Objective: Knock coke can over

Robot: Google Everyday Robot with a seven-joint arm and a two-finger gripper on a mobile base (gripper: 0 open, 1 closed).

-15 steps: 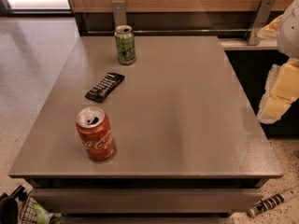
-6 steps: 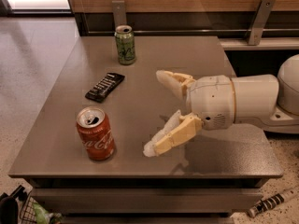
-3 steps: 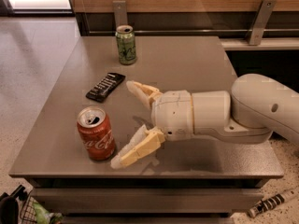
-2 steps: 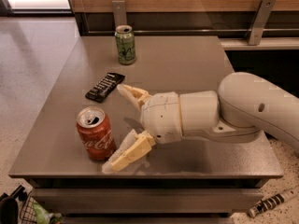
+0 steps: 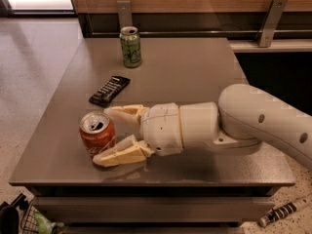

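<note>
The red coke can (image 5: 97, 133) stands upright near the front left of the grey table (image 5: 195, 77), its silver top open. My gripper (image 5: 108, 134) reaches in from the right and is open, its two cream fingers spread. The upper finger (image 5: 124, 113) lies behind the can's right side and the lower finger (image 5: 119, 155) lies in front of its base. The can sits at the mouth of the open fingers, touching or nearly touching them.
A green can (image 5: 130, 46) stands upright at the back of the table. A black remote-like bar (image 5: 109, 90) lies between the two cans. The white arm (image 5: 253, 123) spans the table's right half. A wooden wall with metal brackets is behind.
The arm has swept from the right edge across the table to the left. The open gripper now brackets the coke can, which still stands in place.
</note>
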